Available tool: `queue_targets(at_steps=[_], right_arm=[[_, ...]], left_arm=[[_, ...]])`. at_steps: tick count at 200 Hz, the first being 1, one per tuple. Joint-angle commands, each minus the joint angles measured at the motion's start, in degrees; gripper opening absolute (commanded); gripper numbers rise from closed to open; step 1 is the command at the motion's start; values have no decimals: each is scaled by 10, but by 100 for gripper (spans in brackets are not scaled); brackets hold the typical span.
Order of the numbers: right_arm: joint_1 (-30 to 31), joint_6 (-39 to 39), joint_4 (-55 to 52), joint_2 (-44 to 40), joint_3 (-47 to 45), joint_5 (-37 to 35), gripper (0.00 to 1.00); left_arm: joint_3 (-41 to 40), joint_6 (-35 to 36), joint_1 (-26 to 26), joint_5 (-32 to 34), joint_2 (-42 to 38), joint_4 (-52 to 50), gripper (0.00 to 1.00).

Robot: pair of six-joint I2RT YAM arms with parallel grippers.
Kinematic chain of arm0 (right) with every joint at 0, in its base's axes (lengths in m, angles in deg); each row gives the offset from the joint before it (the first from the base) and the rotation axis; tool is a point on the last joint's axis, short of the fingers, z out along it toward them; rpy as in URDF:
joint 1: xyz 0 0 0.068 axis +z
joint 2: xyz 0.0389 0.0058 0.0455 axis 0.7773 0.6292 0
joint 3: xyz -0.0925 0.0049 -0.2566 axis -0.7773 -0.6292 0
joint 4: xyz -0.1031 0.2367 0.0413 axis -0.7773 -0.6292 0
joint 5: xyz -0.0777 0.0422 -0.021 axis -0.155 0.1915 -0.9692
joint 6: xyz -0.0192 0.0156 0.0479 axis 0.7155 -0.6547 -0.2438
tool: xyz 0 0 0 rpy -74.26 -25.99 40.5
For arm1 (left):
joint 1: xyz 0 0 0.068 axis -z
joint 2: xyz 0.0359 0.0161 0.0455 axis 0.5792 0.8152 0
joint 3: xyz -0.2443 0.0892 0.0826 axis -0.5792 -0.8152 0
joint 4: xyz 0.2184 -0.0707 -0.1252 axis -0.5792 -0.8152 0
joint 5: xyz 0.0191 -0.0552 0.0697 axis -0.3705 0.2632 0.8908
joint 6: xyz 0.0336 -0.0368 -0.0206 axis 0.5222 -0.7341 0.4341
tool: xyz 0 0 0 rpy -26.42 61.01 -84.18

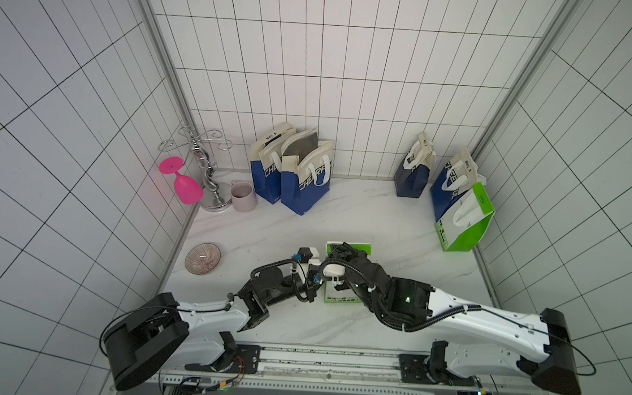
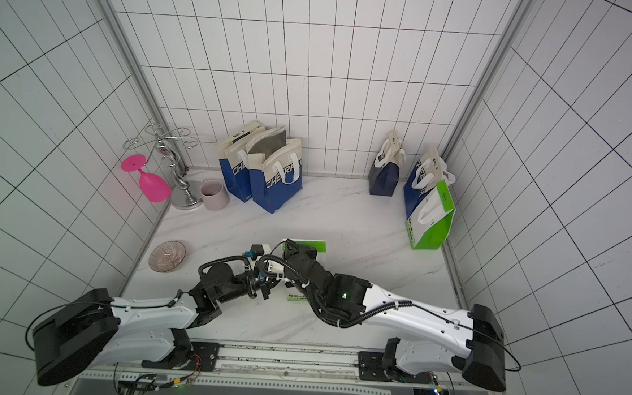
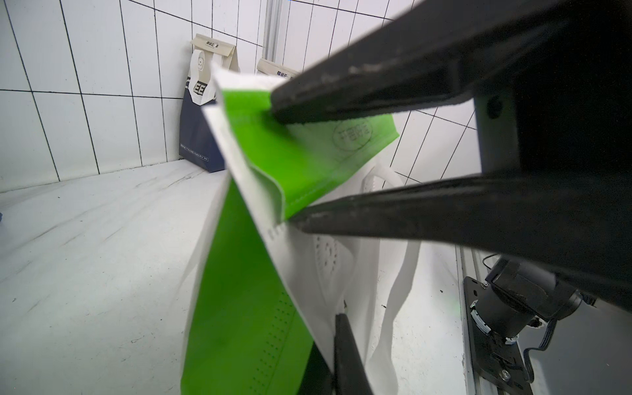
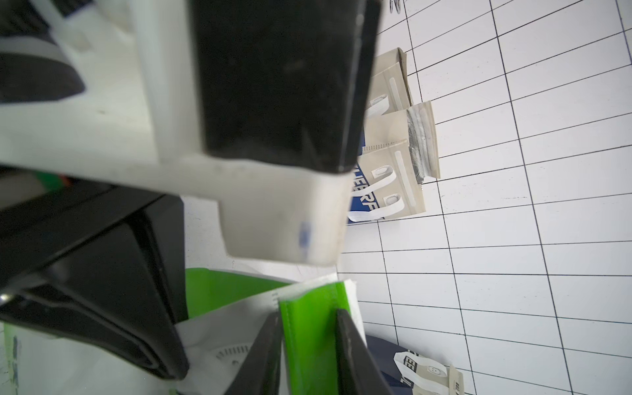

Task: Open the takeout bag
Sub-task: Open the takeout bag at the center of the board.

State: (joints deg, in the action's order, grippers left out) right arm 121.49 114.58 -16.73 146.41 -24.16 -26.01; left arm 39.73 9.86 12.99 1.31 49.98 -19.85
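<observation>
The marbled table (image 1: 343, 215) takes up the whole floor of the tiled booth. Well beyond both grippers, against the back wall, stand two blue bags (image 1: 304, 182); off past the right gripper a second green bag (image 1: 463, 222) stands beside a further blue bag (image 1: 446, 187). The takeout bag (image 3: 239, 290) — green and white, upright — sits directly under the two grippers. The left gripper (image 4: 172, 362) is pinched together on its white upper edge. The right gripper (image 4: 307, 318) meets the top from the opposite side, its fingers (image 4: 350, 349) apart with the folded green flap (image 3: 307, 154) running between them and touching both; whether they truly clamp it I cannot tell. Far beyond the right gripper stands a small navy bag (image 1: 411, 178). Out past the left gripper — a chrome glass rack (image 1: 214, 199), a pink goblet (image 1: 185, 186) beside it, a ribbed bowl (image 1: 203, 258) nearer in, and a mug (image 1: 243, 196).
</observation>
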Motion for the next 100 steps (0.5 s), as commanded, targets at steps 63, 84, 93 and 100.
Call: queue_targets(at_steps=[63, 84, 93, 100], right_arm=[[-18, -26, -5, 4, -8, -30, 3], [-22, -44, -17, -4, 0, -21, 0], [-23, -55, -27, -9, 8, -17, 0], [-24, -65, -33, -12, 16, -16, 0]], left_arm=[[7, 16, 14, -19, -8, 15, 0], [8, 16, 14, -18, -8, 14, 0], [8, 15, 14, -17, -8, 13, 0], [8, 16, 14, -16, -9, 13, 0]])
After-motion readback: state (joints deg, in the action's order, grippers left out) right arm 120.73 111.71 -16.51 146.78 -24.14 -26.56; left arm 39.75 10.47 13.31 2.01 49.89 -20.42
